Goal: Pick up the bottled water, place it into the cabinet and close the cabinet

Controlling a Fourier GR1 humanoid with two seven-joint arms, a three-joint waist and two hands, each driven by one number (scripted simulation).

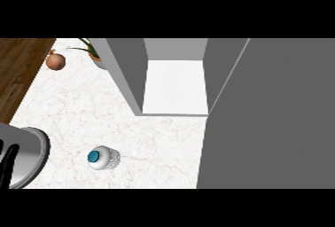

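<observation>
The bottled water (103,158) stands upright on the white marble counter, seen from above as a white round body with a blue cap. The grey cabinet (127,75) stands open at the back, its white inner shelf (175,86) bare, and its open door (268,115) fills the right side of the view. My left hand (8,165) shows at the left edge, black fingers straight and pointing up, well left of the bottle and apart from it. My right hand is out of view.
An onion (55,61) lies at the back left near the wooden floor edge (16,75). A potted plant (93,52) stands beside the cabinet's left wall. A grey metallic object with a rounded rim covers the lower left corner.
</observation>
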